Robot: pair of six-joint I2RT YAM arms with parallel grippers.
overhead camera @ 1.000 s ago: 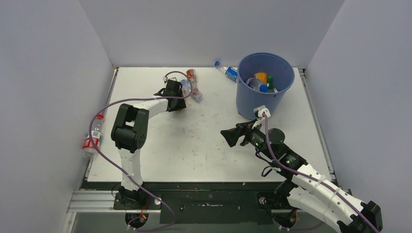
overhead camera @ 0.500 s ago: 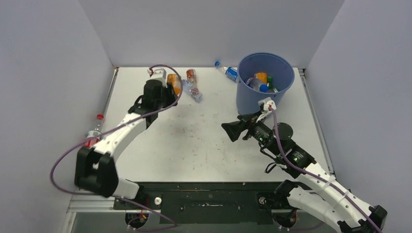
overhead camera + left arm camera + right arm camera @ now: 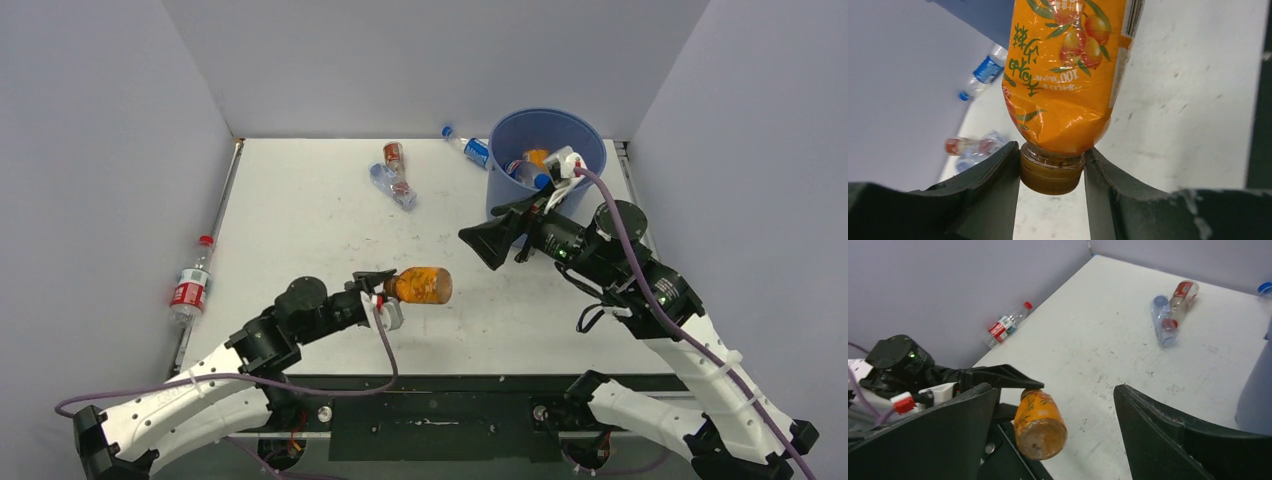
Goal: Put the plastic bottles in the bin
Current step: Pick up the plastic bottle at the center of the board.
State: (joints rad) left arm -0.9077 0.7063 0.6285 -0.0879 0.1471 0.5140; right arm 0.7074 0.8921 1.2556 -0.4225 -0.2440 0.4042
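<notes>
My left gripper (image 3: 385, 285) is shut on the cap of an orange bottle (image 3: 421, 285) and holds it lying level above the near middle of the table; its cap sits between the jaws in the left wrist view (image 3: 1052, 172). The orange bottle also shows in the right wrist view (image 3: 1039, 423). My right gripper (image 3: 490, 243) is open and empty, in the air left of the blue bin (image 3: 520, 205). The bin holds several bottles. A clear bottle (image 3: 392, 186) and a red-labelled one (image 3: 394, 157) lie at the back middle. A blue-labelled bottle (image 3: 468, 148) lies left of the bin.
A red-labelled bottle (image 3: 190, 283) lies off the table's left edge, against the left wall. Grey walls close in the left, back and right. The left arm's cable loops low over the near edge.
My left gripper has carried the orange bottle from the back of the table up and over to the near middle. My right gripper has risen.
</notes>
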